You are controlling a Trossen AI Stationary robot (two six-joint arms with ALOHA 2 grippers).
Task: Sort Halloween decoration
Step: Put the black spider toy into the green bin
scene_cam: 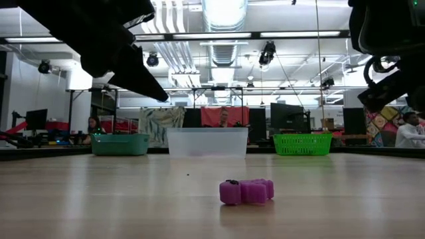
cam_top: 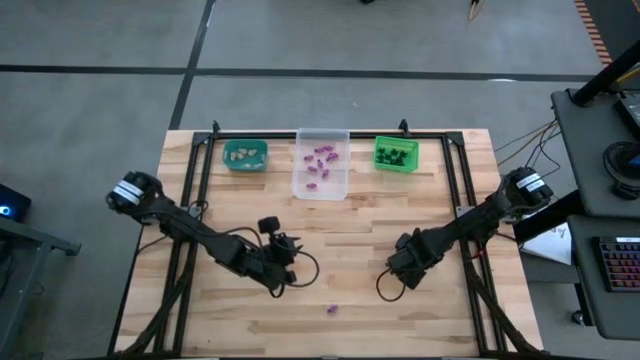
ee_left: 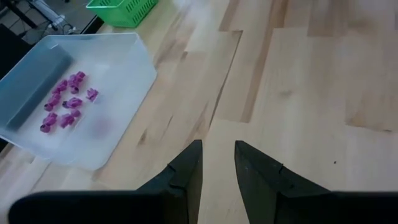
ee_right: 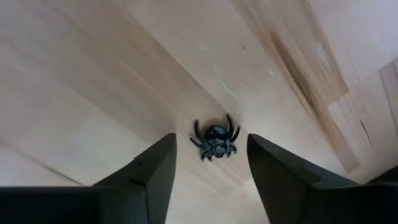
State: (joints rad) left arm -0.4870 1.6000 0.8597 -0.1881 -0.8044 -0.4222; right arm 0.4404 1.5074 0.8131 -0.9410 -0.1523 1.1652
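Because the trinkets are sorted by colour into the bins at the table's far edge, the right gripper point(ee_right: 210, 171) is held low over the wood with its fingers spread, nothing pinched, and a black spider point(ee_right: 214, 139) is framed just ahead of the gap between them. One purple trinket point(cam_top: 333, 310) is left loose near the front edge, between both arms. The left gripper point(ee_left: 217, 163) is kept narrowly parted and empty.

Teal bin point(cam_top: 244, 154), clear bin point(cam_top: 321, 163), green bin point(cam_top: 396, 154)
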